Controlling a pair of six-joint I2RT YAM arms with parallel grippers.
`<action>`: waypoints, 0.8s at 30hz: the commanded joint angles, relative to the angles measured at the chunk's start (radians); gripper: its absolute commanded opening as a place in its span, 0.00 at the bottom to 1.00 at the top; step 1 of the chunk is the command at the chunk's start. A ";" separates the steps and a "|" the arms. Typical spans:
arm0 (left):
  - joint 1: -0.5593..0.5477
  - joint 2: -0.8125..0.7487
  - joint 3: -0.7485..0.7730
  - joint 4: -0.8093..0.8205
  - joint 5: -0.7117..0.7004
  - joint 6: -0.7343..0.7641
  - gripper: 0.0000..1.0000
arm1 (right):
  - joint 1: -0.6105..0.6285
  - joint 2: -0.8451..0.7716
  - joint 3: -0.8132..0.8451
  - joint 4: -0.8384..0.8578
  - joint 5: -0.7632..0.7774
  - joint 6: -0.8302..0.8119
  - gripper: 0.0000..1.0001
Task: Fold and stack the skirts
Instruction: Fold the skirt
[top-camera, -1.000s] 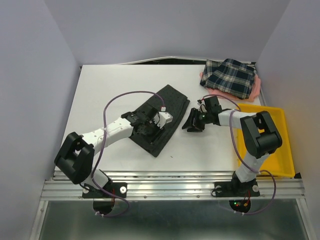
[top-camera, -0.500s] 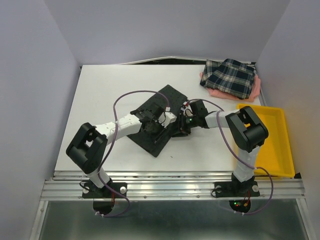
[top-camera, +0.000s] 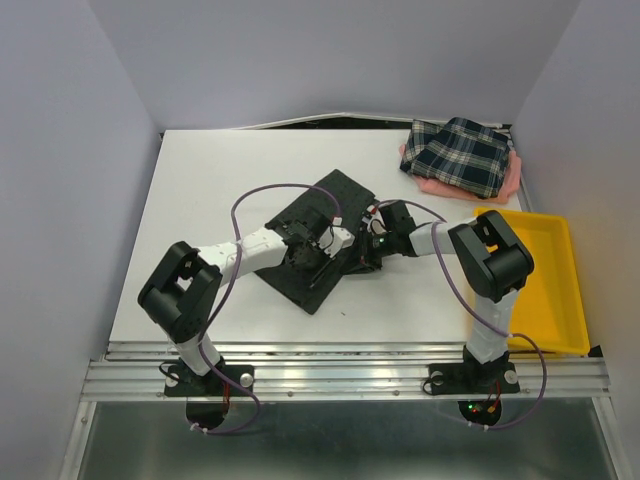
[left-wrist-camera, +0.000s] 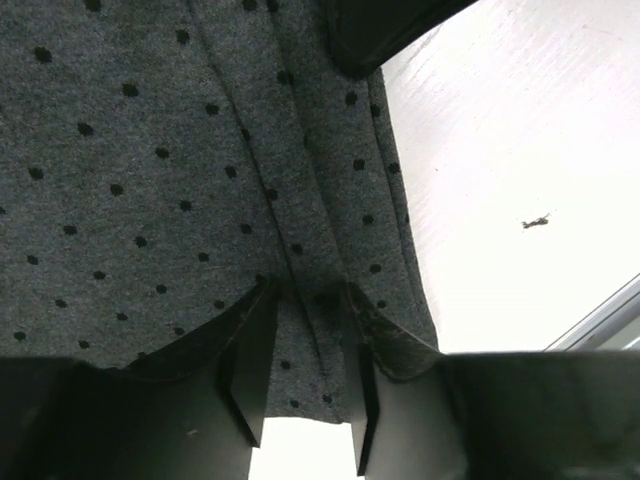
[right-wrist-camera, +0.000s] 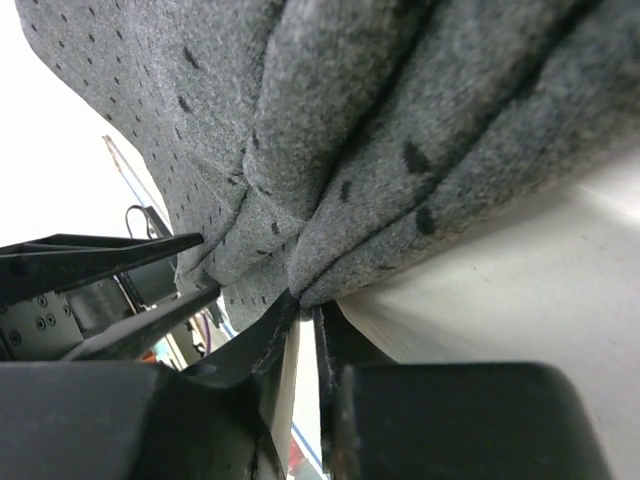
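Observation:
The charcoal dotted skirt (top-camera: 325, 215) lies flat in the middle of the table. My left gripper (top-camera: 322, 262) is down on its near right part; in the left wrist view the gripper (left-wrist-camera: 308, 295) stands open astride a raised seam of the dotted cloth (left-wrist-camera: 150, 150), close to the hem. My right gripper (top-camera: 360, 258) is at the skirt's right edge, shut on a bunched fold of that cloth (right-wrist-camera: 380, 130), with the tips (right-wrist-camera: 305, 300) pinching it just above the table. The plaid skirt (top-camera: 460, 155) rests on the pink skirt (top-camera: 512, 183) at the far right corner.
A yellow tray (top-camera: 552, 300) sits at the table's right edge, beside the right arm. White walls close in the left, back and right sides. A metal rail (top-camera: 340, 375) runs along the near edge.
The right gripper has moved left to the charcoal skirt's right edge and closed on it. The left gripper has lowered towards the skirt, and its jaws have narrowed.

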 joint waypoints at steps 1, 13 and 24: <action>-0.011 -0.009 0.020 0.004 0.034 0.000 0.46 | 0.003 0.039 0.014 -0.014 0.065 -0.025 0.14; -0.014 -0.051 0.040 -0.016 0.042 0.010 0.00 | 0.003 0.047 0.019 -0.020 0.065 -0.028 0.02; -0.054 -0.147 0.034 -0.047 0.108 0.020 0.00 | 0.012 0.059 0.026 -0.026 0.068 -0.025 0.01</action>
